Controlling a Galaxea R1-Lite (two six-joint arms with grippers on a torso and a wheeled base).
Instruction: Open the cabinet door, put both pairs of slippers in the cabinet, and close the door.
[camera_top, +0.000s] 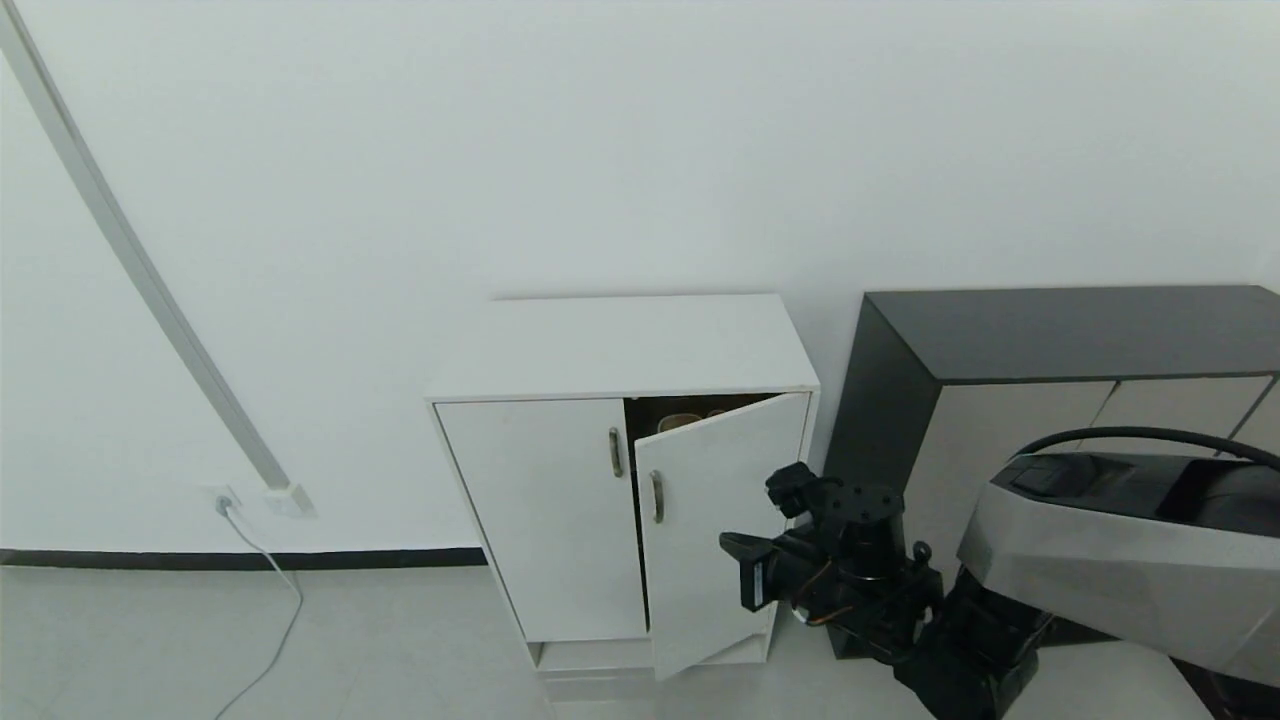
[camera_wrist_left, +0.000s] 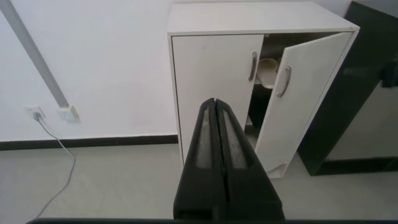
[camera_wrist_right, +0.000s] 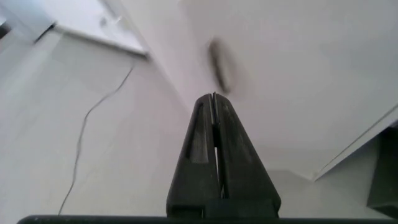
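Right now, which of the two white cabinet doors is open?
The right door, next to the dark sideboard: it stands ajar, showing the inside. The left door sits flush and shut.

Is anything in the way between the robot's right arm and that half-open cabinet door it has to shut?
Nothing visible. The right gripper, jaws shut, is close to the outer face of the open right door, near its handle. Nothing visibly sticks out of the opening behind the door.
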